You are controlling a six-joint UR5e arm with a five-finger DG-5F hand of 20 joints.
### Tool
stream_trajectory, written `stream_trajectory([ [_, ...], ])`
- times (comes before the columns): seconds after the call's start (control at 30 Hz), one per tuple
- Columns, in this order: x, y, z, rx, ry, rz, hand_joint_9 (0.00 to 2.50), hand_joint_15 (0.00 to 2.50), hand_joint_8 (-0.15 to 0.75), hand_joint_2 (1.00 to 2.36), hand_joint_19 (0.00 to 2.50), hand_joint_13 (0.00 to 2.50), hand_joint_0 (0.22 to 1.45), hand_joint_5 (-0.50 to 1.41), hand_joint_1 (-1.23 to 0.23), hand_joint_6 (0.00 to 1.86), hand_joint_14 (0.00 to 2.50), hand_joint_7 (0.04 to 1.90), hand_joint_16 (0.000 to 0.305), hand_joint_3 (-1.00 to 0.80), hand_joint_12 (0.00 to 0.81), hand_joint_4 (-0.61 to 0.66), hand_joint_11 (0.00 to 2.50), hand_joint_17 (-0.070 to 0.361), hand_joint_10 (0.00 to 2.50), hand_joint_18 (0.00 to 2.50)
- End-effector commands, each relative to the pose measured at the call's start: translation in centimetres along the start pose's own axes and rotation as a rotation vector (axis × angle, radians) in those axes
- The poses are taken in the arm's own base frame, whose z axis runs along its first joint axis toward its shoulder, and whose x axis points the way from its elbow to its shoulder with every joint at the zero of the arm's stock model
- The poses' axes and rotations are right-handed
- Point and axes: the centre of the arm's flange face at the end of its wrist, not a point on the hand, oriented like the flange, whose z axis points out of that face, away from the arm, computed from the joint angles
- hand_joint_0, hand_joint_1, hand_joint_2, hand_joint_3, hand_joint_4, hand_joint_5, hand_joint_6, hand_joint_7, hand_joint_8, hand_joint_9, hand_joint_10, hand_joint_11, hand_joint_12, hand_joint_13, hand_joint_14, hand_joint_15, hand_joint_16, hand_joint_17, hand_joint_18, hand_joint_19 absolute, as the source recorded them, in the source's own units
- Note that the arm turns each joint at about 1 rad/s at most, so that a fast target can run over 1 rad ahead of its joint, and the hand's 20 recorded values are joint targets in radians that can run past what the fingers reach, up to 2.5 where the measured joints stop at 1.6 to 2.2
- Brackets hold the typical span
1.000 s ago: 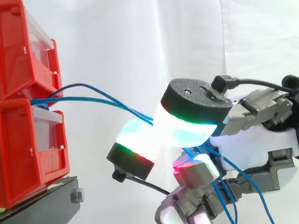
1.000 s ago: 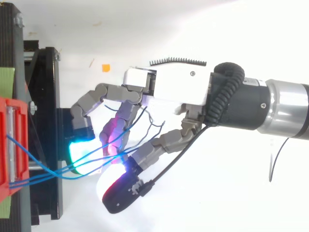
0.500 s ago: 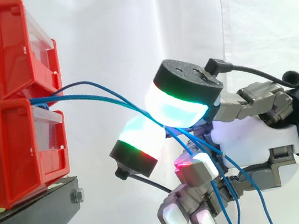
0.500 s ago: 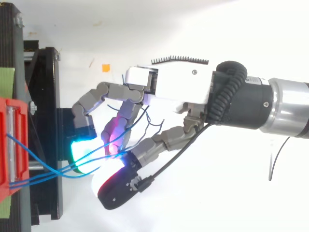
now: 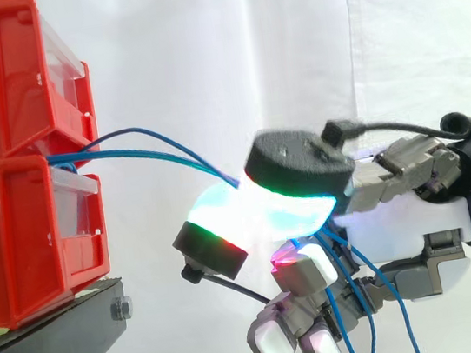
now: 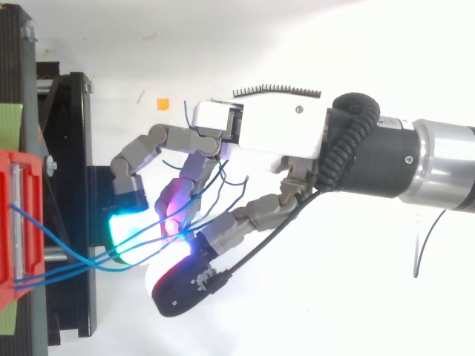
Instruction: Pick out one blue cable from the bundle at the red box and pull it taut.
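Three thin blue cables come out of the gap between two stacked red bins at the left and run slack to the right. My hand reaches in from the right, level with the lower bin. Its thumb and one glowing fingertip press together on the blue cables where they meet. The other fingers curl downward below. From above, the blue cables cross from the red bin into my hand. Their loose ends hang past the palm.
The bins rest on a black stand with a bolt at its corner. A white curtain hangs behind. A small orange mark lies on the white floor near the stand.
Half a second ago the thumb had lifted off the fingertip, leaving a gap around the cables. It has now come back down and the pads press together again.
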Motion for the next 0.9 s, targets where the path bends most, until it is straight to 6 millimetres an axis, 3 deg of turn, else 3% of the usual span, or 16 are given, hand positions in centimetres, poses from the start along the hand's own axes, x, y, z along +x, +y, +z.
stream_trajectory([
  [0.0,0.02,0.01,0.01,-0.001,0.002,0.0,1.26,0.52,0.295,1.0,0.76,0.91,0.71,-0.08,-0.99,0.87,0.02,1.16,0.057,-0.5,0.408,-0.01,0.75,0.128,0.03,0.9],
  [0.13,0.04,0.0,-0.01,0.0,0.003,0.0,1.24,0.51,0.281,1.0,0.73,0.89,0.75,-0.08,-1.0,0.89,0.02,1.17,0.055,-0.5,0.397,-0.1,0.75,0.125,0.03,0.88],
  [0.33,0.01,0.0,-0.01,0.001,0.0,0.0,1.25,0.52,0.288,1.0,0.75,0.89,0.62,-0.08,-0.93,0.88,0.02,1.06,0.056,-0.5,0.401,0.03,0.75,0.126,0.03,0.87],
  [0.67,0.01,0.0,-0.01,0.001,0.0,0.0,1.23,0.51,0.296,1.0,0.74,0.88,0.54,-0.09,-0.91,0.86,0.02,1.04,0.059,-0.5,0.415,0.07,0.73,0.132,0.03,0.87],
  [0.87,0.0,-0.05,-0.05,0.005,0.001,-0.001,1.2,0.5,0.326,1.0,0.73,0.87,0.46,-0.09,-0.82,0.85,0.02,1.02,0.066,-0.5,0.453,0.09,0.69,0.149,0.03,0.88],
])
